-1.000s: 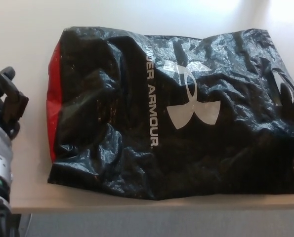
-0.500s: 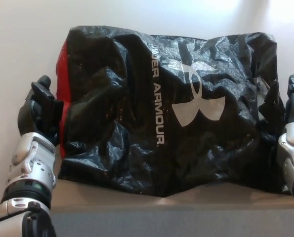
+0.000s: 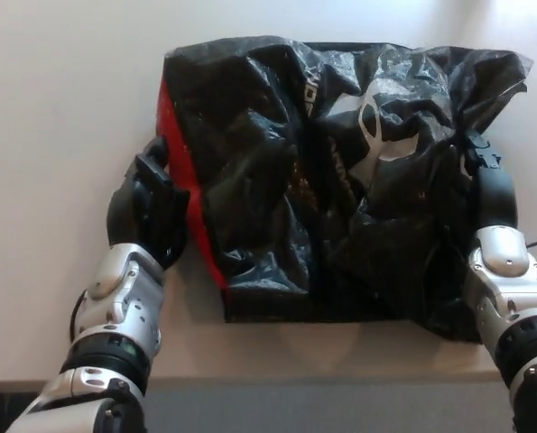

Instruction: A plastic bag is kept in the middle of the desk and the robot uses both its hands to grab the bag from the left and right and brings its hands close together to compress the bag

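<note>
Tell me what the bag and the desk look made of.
The bag looks like thin glossy plastic film: black, with a red side panel, sharp crinkles and bright glints. The desk looks like smooth, matte, pale laminate or painted board; which one is unclear.

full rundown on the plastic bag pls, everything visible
The plastic bag is glossy black film, heavily crumpled and bunched into folds, with a red panel along its left edge and a distorted silver-grey logo near the top centre. It lies on the pale desk, near the front edge. The left hand presses against its red side; the right hand presses into its right side.
</note>
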You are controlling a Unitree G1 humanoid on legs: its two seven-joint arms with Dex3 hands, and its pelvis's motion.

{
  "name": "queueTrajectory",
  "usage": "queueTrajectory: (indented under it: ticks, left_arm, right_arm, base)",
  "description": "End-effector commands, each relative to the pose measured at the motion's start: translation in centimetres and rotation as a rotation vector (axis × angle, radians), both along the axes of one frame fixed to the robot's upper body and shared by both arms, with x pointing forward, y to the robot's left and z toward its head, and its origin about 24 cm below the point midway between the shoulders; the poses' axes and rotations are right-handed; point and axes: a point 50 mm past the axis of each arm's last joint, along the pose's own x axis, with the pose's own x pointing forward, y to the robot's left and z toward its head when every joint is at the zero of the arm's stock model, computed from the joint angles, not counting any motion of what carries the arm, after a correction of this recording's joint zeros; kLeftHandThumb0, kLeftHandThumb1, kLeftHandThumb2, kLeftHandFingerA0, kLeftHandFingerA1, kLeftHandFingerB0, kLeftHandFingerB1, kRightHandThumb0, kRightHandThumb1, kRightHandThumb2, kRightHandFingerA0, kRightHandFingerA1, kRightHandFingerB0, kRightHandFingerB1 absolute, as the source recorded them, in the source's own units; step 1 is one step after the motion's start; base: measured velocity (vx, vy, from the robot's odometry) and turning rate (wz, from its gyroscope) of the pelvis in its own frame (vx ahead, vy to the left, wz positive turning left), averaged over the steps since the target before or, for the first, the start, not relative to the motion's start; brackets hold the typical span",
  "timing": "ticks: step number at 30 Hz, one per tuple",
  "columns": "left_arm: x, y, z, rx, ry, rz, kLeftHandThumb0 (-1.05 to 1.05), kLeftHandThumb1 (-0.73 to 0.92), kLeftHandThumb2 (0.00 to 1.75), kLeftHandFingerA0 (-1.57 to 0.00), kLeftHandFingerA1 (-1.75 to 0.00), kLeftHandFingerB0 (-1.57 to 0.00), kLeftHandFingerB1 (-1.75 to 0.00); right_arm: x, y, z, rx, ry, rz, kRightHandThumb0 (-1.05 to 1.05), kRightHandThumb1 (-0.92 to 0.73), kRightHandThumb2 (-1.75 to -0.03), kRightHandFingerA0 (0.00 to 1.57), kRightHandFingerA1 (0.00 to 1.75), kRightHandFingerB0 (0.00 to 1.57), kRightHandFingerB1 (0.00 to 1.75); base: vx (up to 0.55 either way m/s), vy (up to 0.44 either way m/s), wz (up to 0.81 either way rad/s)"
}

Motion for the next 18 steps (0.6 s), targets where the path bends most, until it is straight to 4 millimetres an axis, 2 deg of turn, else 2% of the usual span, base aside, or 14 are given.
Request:
queueTrajectory:
  ticks: [1,2,5,6,7,8,9,10,18]
  left_arm:
    - [0.4,-2.7,2.3,0.227,-0.160,-0.086,-0.78,0.92,1.28,0.00,-0.16,-0.01,-0.18]
    - [0.4,-2.9,2.7,0.249,-0.201,-0.100,-0.80,0.86,1.16,0.00,-0.04,0.00,-0.12]
    - [0.3,-3.1,3.9,0.316,-0.307,-0.115,-0.78,0.87,1.17,0.00,-0.06,0.00,-0.10]
    - [0.3,-3.1,4.2,0.322,-0.321,-0.112,-0.71,0.92,0.97,0.00,-0.03,0.00,-0.14]
    - [0.3,-3.2,4.3,0.325,-0.326,-0.108,-0.71,0.92,0.97,0.00,-0.03,0.00,-0.14]
    - [0.3,-3.2,4.5,0.335,-0.335,-0.107,-0.78,0.87,1.15,0.00,-0.05,0.00,-0.11]
    - [0.2,-3.2,4.6,0.336,-0.346,-0.105,-0.72,0.92,0.97,0.00,-0.04,0.00,-0.15]
    - [0.1,-3.2,4.7,0.337,-0.358,-0.104,-0.79,0.88,1.16,0.00,-0.06,0.00,-0.10]
    - [-1.0,-4.2,4.2,0.334,-0.393,-0.040,-0.77,0.86,1.14,0.00,-0.06,0.00,-0.10]
  right_arm:
    - [-0.2,5.8,1.4,0.061,-0.121,0.416,-0.88,-0.90,-1.23,0.00,0.14,0.00,0.12]
    - [-0.2,6.2,1.8,0.047,-0.151,0.449,-0.89,-0.88,-1.23,0.00,0.13,0.00,0.13]
    - [-0.2,6.7,3.0,-0.013,-0.220,0.513,-0.96,-0.91,-1.23,0.00,0.07,0.02,0.08]
    - [-0.3,6.9,3.3,-0.010,-0.241,0.526,-0.97,-0.91,-1.22,0.00,0.07,0.01,0.07]
    - [-0.3,7.0,3.4,-0.002,-0.251,0.534,-0.97,-0.91,-1.22,0.00,0.07,0.01,0.07]
    - [-0.3,7.0,3.5,0.001,-0.260,0.539,-0.97,-0.92,-1.23,0.00,0.08,0.00,0.07]
    - [-0.4,7.0,3.7,0.007,-0.270,0.541,-0.94,-0.91,-1.23,0.00,0.10,0.00,0.09]
    - [-0.4,7.1,3.7,0.014,-0.278,0.538,-0.91,-0.91,-1.24,0.00,0.11,0.00,0.11]
    - [-1.2,7.6,3.4,0.000,-0.329,0.561,-0.87,-0.92,-1.24,0.00,0.14,0.00,0.16]
  base:
    - [0.00,0.000,0.00]
    - [0.00,0.000,0.00]
    - [0.00,0.000,0.00]
    - [0.00,0.000,0.00]
    - [0.00,0.000,0.00]
    - [0.00,0.000,0.00]
    - [0.00,0.000,0.00]
    - [0.00,0.000,0.00]
    - [0.00,0.000,0.00]
